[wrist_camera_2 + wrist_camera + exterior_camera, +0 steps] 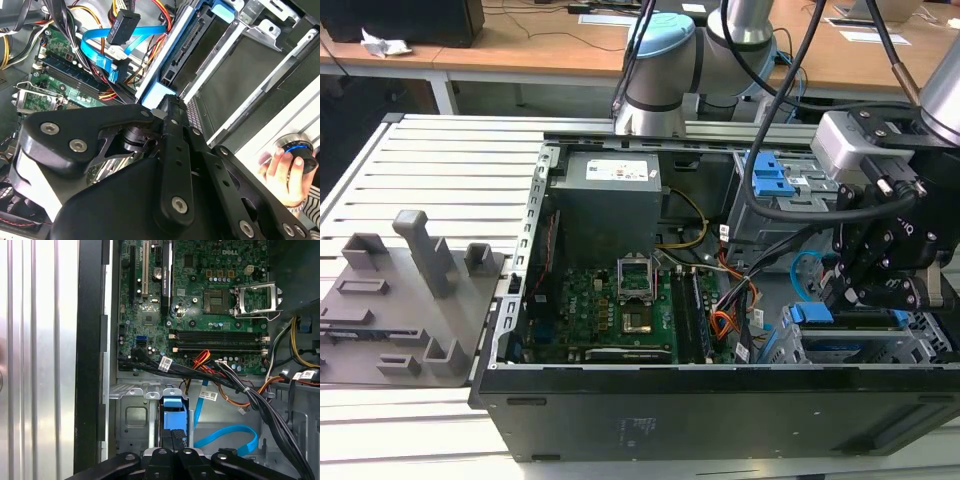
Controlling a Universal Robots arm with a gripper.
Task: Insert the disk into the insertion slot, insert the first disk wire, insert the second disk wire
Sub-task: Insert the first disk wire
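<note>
My gripper [176, 439] is hiding part of the disk [173, 410]; I am seeing its blue caddy end and dark connector edge. My fingers [170, 441] are closed together, tips touching that end. The disk is standing on edge in the insertion slot [905, 345], long axis running across the exterior view, blue end facing its left.

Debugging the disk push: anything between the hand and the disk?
Nothing visible. In the first wrist view the hand sits right at the blue caddy end of the disk. The light-blue cable loops beside it, and the black cable bundle crosses beyond it, neither in between.
</note>
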